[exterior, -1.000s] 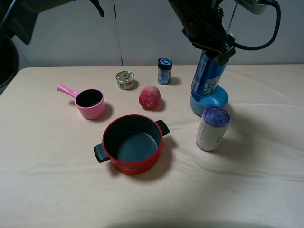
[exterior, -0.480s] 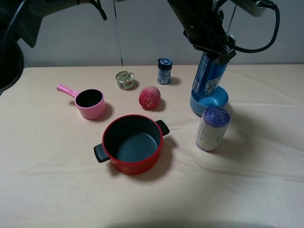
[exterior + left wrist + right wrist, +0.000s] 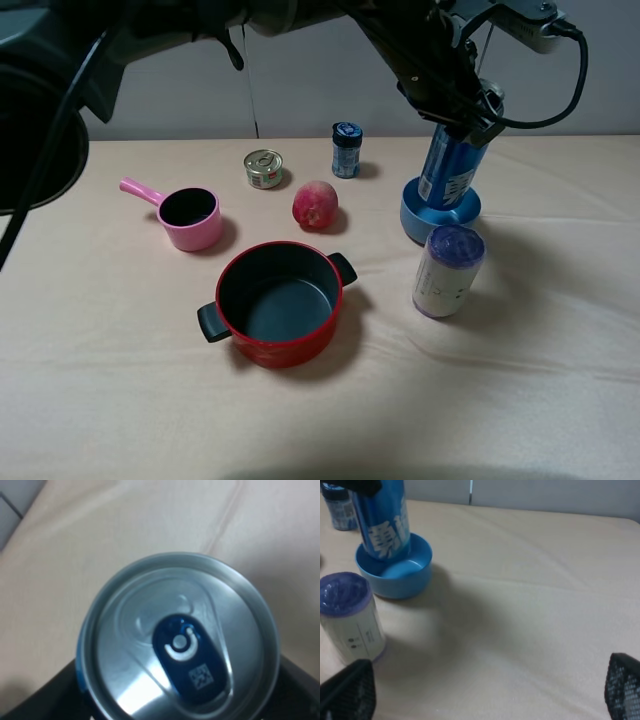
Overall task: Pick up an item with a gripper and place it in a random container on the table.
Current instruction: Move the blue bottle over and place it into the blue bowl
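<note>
Left gripper (image 3: 468,118) clenching top of blue can (image 3: 450,172), holding it near upright with base inside light-blue bowl (image 3: 424,229), at two o'clock from red pot (image 3: 280,350) on worktop (image 3: 530,360). Placement looking nearly done; release, withdrawal remaining.

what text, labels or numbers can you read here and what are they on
No text is legible.
blue can: white markings, blurred and partly hidden; square code on its tab, unreadable.
white cylinder: tiny dark print, too small.
small jar and tin: labels blurred.

Can (image 3: 450,172) btm behind bowl (image 3: 428,228) rim
</note>
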`<state>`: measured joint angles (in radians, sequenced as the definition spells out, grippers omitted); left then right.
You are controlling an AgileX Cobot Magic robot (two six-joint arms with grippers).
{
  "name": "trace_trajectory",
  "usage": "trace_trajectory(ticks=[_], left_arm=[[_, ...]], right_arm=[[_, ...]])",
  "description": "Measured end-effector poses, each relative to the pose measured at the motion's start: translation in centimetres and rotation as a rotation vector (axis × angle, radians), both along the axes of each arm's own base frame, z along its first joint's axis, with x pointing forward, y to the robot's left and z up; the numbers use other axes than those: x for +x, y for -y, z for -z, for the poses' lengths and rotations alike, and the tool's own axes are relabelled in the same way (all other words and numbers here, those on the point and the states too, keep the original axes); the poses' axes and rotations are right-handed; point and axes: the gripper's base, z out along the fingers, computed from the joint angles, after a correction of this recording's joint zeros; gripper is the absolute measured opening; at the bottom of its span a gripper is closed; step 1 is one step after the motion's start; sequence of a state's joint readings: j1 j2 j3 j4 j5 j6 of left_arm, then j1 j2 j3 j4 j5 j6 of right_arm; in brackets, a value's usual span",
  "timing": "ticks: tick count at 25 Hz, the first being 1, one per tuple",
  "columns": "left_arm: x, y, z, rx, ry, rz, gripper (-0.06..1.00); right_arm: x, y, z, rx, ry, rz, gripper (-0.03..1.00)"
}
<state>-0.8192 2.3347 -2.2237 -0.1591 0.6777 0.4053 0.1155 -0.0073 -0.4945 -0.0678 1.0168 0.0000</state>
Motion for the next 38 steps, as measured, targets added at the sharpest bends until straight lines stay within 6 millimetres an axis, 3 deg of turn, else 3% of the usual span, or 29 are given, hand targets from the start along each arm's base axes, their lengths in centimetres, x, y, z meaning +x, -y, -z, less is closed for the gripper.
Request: trace_trajectory(ticks=[10, 16, 38], left_arm=[[0.7, 0.8, 3.2, 0.009, -0.009, -0.003, 0.68], [0.9, 1.0, 4.0, 0.008, -0.008, -0.006, 0.68], [1.0, 1.0, 4.0, -0.001, 0.000, -0.008, 0.69]], right_arm=[[0.0, 0.0, 0.0, 0.000, 0.000, 0.000, 0.69], [0.0, 0.0, 0.0, 0.000, 0.000, 0.000, 0.69], [0.0, 0.0, 0.0, 0.000, 0.000, 0.000, 0.69]])
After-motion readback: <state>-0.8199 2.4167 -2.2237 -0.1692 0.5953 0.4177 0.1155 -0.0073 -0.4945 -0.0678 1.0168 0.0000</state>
